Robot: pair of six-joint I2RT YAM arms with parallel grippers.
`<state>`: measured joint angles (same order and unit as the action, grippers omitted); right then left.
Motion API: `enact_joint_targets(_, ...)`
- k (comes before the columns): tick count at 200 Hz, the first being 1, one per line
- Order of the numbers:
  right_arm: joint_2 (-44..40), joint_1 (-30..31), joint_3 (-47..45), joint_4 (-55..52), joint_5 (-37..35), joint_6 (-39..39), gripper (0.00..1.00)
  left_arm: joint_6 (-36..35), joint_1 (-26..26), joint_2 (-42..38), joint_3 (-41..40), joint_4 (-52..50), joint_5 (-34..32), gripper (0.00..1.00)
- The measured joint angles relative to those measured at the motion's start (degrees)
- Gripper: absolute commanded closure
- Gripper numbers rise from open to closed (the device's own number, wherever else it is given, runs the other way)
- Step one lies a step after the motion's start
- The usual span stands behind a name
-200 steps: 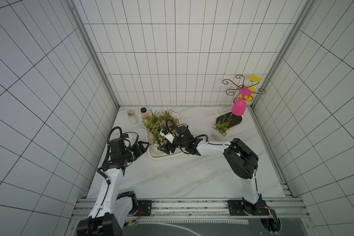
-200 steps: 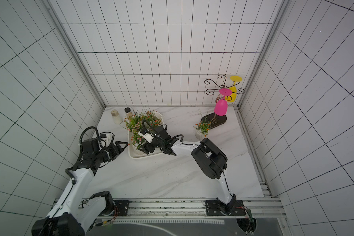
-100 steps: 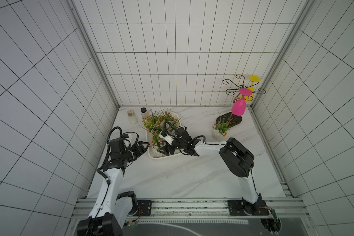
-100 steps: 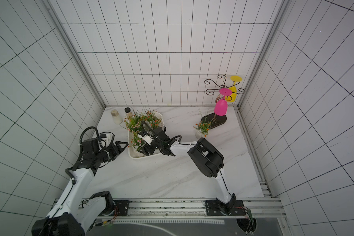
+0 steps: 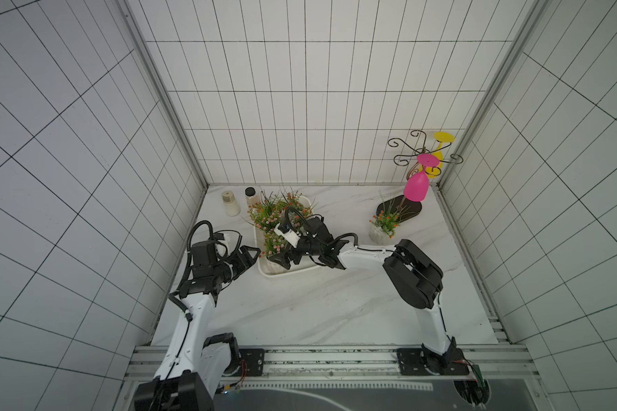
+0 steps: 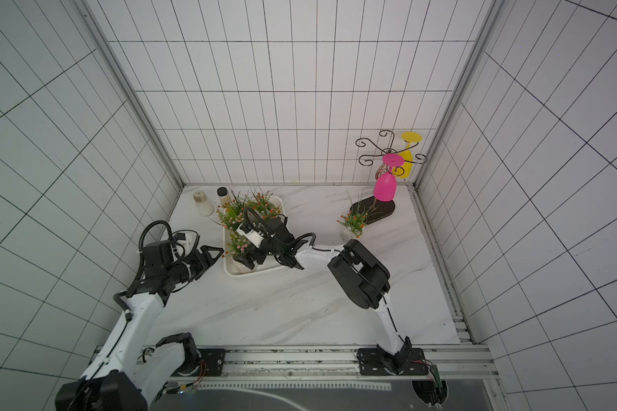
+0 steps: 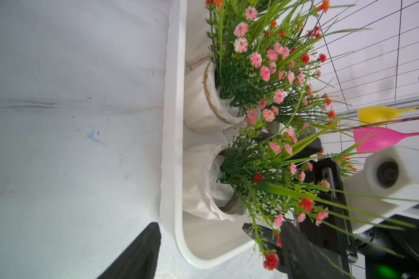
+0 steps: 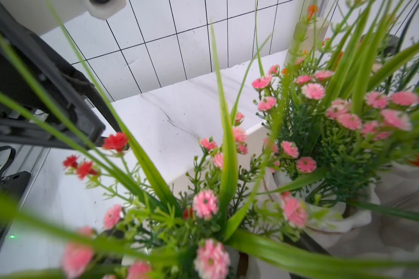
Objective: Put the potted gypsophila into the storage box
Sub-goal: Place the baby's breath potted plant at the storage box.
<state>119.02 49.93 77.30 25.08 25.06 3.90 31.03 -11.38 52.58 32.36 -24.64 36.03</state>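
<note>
The storage box [image 5: 290, 276] [image 6: 254, 273] [image 7: 172, 120] is a white tray at the back left, holding several potted gypsophila with pink and orange flowers. My right gripper [image 5: 280, 259] [image 6: 248, 259] [image 7: 252, 180] reaches into its near left part. It is open, one finger on each side of a white-wrapped potted gypsophila [image 7: 198, 183] [image 5: 274, 245] that stands on the tray floor. Blurred foliage hides its jaws in the right wrist view. My left gripper [image 5: 250, 253] [image 6: 217, 253] [image 7: 219, 227] is open and empty beside the tray's near left corner. Another potted gypsophila [image 5: 381, 233] [image 6: 349, 233] stands alone on the table to the right.
A cream jar [image 5: 231, 203] and a dark-lidded bottle [image 5: 250, 195] stand behind the tray by the back wall. At the back right a wire rack on a dark base [image 5: 399, 212] holds a pink glass [image 5: 415, 188] and a yellow glass [image 5: 439, 156]. Tiled walls close three sides.
My right gripper has moved toward the tray's near left part with the pot, and its jaws have opened off it. The left arm has not moved.
</note>
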Motion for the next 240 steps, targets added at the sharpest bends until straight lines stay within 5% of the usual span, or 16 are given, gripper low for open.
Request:
enact_joint_targets(117,-28.81,0.0,-24.15,3.54,-4.28,0.87,0.03,-0.87,-0.09,0.02,0.0,0.07,1.38,0.22)
enact_joint_targets(240,-55.19,-4.57,-31.32,-15.96,-17.35,-8.2,0.04,-0.42,0.44,-5.51,3.37,0.94,1.88,0.22)
